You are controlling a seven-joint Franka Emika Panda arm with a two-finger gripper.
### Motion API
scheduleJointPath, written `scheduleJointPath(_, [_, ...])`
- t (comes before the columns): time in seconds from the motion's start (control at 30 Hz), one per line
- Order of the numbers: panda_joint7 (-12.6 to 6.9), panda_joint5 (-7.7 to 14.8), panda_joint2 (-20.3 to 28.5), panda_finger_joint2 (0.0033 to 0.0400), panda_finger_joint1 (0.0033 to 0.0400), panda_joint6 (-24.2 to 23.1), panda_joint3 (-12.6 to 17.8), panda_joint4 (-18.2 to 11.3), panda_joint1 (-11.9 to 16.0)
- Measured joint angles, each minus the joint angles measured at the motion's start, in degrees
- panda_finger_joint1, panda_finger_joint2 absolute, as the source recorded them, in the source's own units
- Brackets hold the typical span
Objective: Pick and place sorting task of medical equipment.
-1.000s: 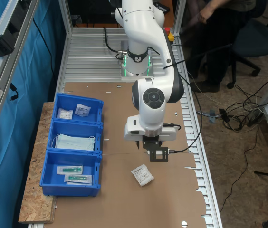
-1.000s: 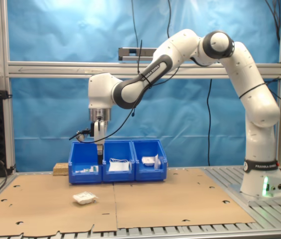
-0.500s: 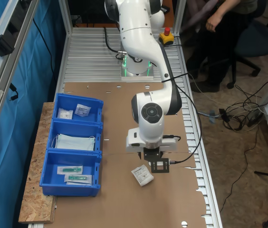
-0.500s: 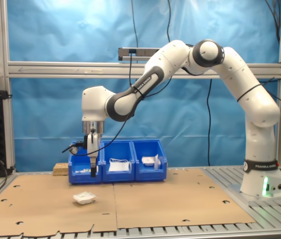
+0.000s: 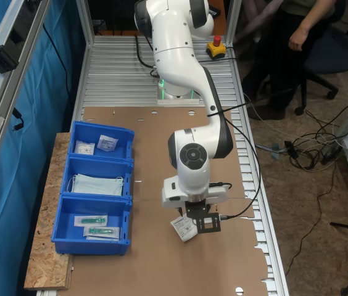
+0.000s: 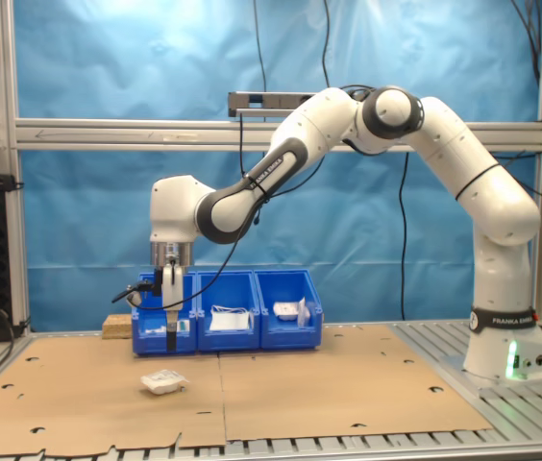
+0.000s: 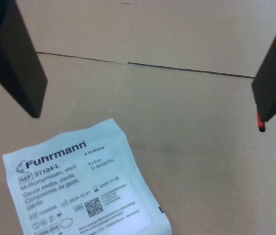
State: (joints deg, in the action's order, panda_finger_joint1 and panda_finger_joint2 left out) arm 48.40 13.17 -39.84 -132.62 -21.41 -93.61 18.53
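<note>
**A:** Where does the gripper (image 7: 145,88) stand against the packet (image 7: 86,188)?

**B:** In the wrist view the two dark fingers (image 7: 11,54) are spread wide with nothing between them but bare cardboard sheet (image 7: 187,147). The packet lies flat on the cardboard, off to one side of the gap, closer to one finger than the other, and partly cut off by the frame edge. In the first exterior view the gripper (image 5: 203,223) hangs just beside the packet (image 5: 182,227), overlapping its edge; in the second exterior view it hovers above the packet (image 6: 164,382) with clear air under the fingertips.

**A:** So what would make the grasp go well?

**B:** Likely the arm should shift sideways until the packet sits midway between the jaws, then come straight down. The packet is plump and slightly crinkled, so the fingertips probably need to reach the cardboard and pinch a raised edge or the puffed middle; closing too high would catch nothing. Squaring the jaws to the packet's sides might help, since it lies turned at an angle to them.

**A:** And the count?

**B:** One loose packet on the cardboard. One blue bin tray (image 5: 60,237) with three compartments: two small white packets (image 5: 107,142) in the compartment farthest from the gripper, pale blue face masks (image 5: 97,184) in the middle, too stacked to count, and two clear wrappers (image 5: 102,232) with green-tipped items in the nearest.
</note>
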Motion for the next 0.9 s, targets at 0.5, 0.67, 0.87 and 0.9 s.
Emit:
scheduleJointPath(0.5, [-6.73,0.14,-2.62,0.04,0.04,-0.29,0.34,0.79,-0.05])
scheduleJointPath(0.67, [-9.76,0.19,-4.32,0.04,0.04,-0.64,0.76,1.86,-0.12])
scheduleJointPath(0.87, [-13.4,0.22,-5.67,0.04,0.04,-0.91,1.13,3.29,-0.13])
scheduleJointPath(0.9, [-13.93,0.22,-5.84,0.04,0.04,-0.95,1.18,3.55,-0.13])
